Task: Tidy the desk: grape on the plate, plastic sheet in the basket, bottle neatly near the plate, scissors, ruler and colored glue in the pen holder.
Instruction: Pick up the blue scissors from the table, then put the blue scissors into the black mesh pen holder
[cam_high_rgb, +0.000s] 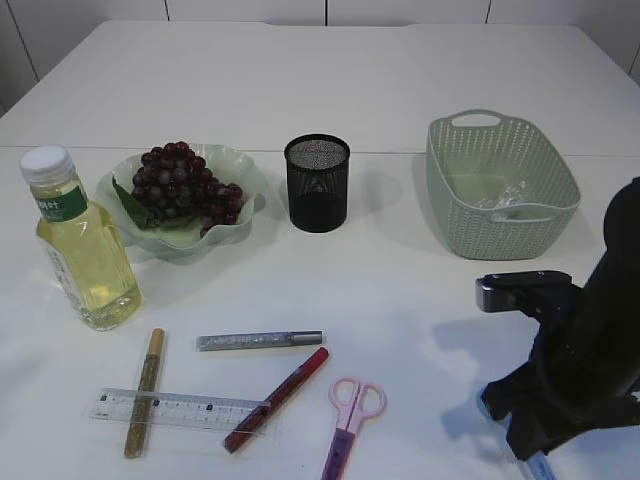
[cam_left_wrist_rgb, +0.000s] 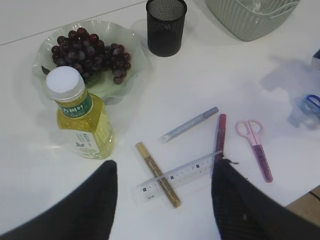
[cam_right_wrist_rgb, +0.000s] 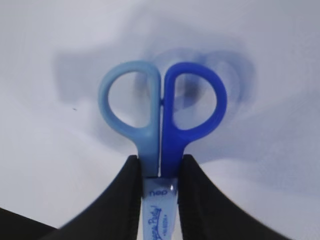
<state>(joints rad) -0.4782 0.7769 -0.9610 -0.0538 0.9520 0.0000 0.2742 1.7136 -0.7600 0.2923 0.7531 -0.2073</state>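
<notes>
My right gripper (cam_right_wrist_rgb: 160, 161) is shut on blue scissors (cam_right_wrist_rgb: 150, 145) just below the handle loops, low over the table at the front right (cam_high_rgb: 530, 455). Up above the front left of the table, my left gripper (cam_left_wrist_rgb: 165, 165) hangs open and empty over the clear ruler (cam_left_wrist_rgb: 180, 175) and the gold glue stick (cam_left_wrist_rgb: 157, 175) that crosses it. Silver glue (cam_left_wrist_rgb: 190, 124), red glue (cam_left_wrist_rgb: 220, 135) and pink scissors (cam_left_wrist_rgb: 255, 147) lie nearby. Grapes (cam_high_rgb: 185, 190) sit on the green plate (cam_high_rgb: 245, 165), the bottle (cam_high_rgb: 80, 250) stands beside it, and the plastic sheet (cam_high_rgb: 505, 197) lies in the basket (cam_high_rgb: 500, 225).
The black mesh pen holder (cam_high_rgb: 317, 185) stands between the plate and the basket, with nothing showing above its rim. The table's front edge runs close in front of the scissors and ruler.
</notes>
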